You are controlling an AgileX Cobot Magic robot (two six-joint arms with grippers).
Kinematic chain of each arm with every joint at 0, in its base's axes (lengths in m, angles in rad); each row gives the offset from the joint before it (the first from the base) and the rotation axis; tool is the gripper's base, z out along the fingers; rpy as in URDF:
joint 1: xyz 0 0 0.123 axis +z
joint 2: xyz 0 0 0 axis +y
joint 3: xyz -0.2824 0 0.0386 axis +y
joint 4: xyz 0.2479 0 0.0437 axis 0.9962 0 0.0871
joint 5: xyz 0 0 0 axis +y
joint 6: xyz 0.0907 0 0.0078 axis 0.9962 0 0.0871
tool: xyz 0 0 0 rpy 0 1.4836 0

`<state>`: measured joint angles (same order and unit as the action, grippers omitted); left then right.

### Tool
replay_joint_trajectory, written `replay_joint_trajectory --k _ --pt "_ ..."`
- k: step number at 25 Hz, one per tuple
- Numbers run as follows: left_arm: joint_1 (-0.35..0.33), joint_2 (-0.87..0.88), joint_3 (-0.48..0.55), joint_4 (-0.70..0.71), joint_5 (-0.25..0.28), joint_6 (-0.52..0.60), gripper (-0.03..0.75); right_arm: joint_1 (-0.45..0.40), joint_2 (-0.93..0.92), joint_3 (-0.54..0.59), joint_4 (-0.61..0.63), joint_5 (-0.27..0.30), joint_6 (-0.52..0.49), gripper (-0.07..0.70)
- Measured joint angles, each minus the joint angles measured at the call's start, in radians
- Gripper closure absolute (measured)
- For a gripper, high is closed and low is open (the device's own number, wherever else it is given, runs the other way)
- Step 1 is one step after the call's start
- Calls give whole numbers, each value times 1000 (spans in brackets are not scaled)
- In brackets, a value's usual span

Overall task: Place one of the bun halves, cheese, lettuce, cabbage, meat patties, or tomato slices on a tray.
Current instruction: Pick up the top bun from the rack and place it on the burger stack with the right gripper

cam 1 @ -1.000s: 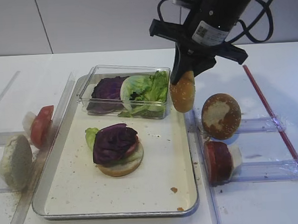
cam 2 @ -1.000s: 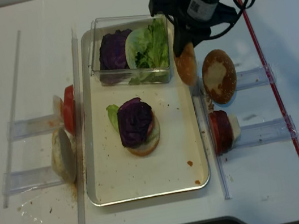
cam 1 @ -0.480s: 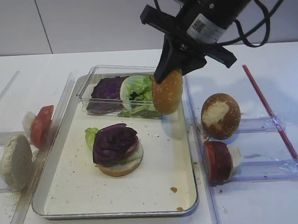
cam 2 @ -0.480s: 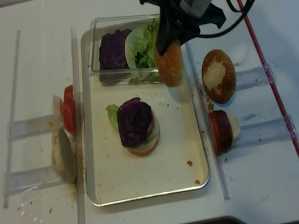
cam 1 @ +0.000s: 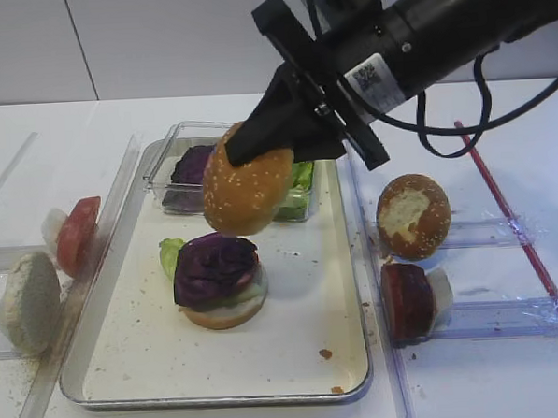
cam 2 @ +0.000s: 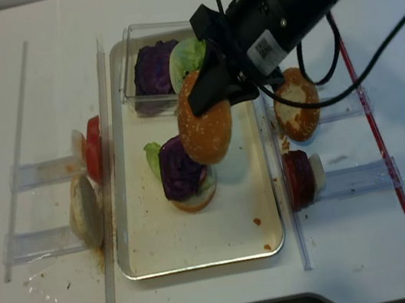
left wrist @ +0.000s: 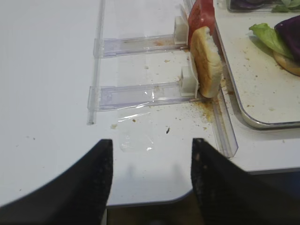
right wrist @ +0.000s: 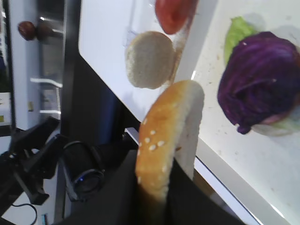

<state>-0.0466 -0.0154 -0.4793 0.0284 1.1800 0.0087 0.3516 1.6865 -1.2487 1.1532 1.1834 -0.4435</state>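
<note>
My right gripper [cam 1: 274,146] is shut on the sesame-seeded bun half [cam 1: 247,192], which hangs tilted above the tray [cam 1: 295,332], just over the stack. That stack has purple cabbage [cam 1: 215,267] on top of lettuce and a flat bun bottom. In the right wrist view the bun half [right wrist: 165,133] stands edge-on between the fingers of the right gripper [right wrist: 161,187], with the cabbage [right wrist: 260,89] beyond. The overhead view shows the bun half [cam 2: 206,129] beside the cabbage [cam 2: 182,166]. My left gripper [left wrist: 152,154] is open and empty over the table's front edge, left of the tray.
A clear box [cam 1: 185,162] with cabbage and lettuce sits at the tray's far end. Left holders carry a tomato slice [cam 1: 77,234] and a pale bun bottom [cam 1: 26,302]. Right holders carry a white-patched bun [cam 1: 413,216] and a meat patty [cam 1: 408,300]. A red strip [cam 1: 513,215] lies far right.
The right gripper has carried the bun half left from the tray's right rim to above the stack and tilted it. The left gripper has not visibly moved.
</note>
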Motion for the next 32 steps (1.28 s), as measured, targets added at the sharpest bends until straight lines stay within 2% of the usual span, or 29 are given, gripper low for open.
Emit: replay_joint_trajectory --k 6,14,20,25,32 --pt "0 0 0 0 0 0 356 0 0 103 279 -58 -230 500" --pt "0 0 0 0 0 0 356 0 76 148 409 -75 -361 500" --pt "0 0 0 0 0 0 356 0 134 148 489 -76 -404 501" --pt "0 0 0 0 0 0 356 6 177 148 495 -76 -411 501" --pt "0 0 0 0 0 0 356 57 252 148 497 -85 -411 501"
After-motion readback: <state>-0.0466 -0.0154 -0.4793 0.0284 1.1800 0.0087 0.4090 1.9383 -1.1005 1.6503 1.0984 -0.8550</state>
